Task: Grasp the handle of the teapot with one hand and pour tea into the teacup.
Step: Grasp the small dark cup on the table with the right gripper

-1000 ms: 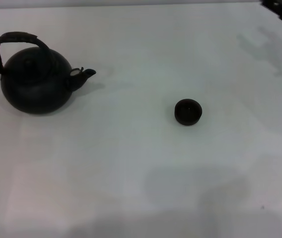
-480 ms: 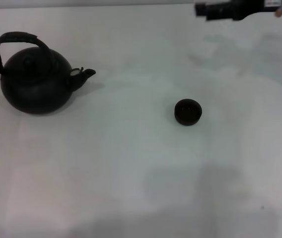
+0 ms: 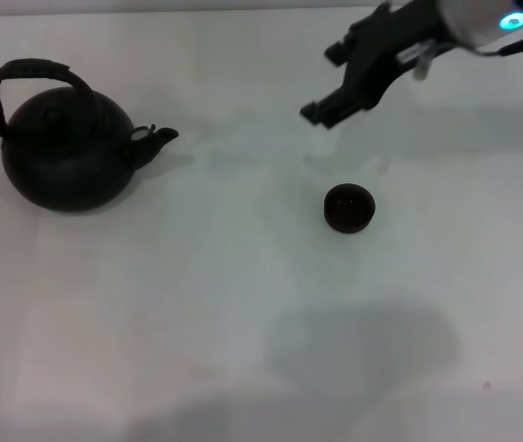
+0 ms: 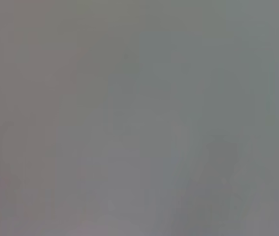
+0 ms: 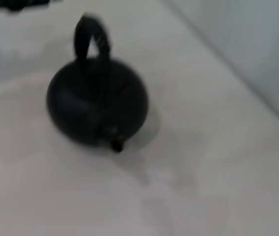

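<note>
Teapot (image 3: pixel 66 157) duty finds my right hand (image 3: pixel 328 81) in the air beyond the teacup (image 3: pixel 348 207), fingers spread, holding and touching nothing. Well apart on my left, the teapot stands upright on the white tabletop (image 3: pixel 243 322), handle (image 3: pixel 31 75) arched above, spout toward the teacup.

Open white table (image 3: pixel 243 304) surrounds the teapot (image 3: pixel 66 157) on every side, with nothing touching it. Its arched handle (image 3: pixel 31 74) stands upright with clear air above. The teapot's spout (image 3: pixel 156 136) points toward the teacup (image 3: pixel 348 207), the only object on that side, well apart. The right gripper (image 3: pixel 321 83) hangs above the table beyond the teacup, far from the teapot.
</note>
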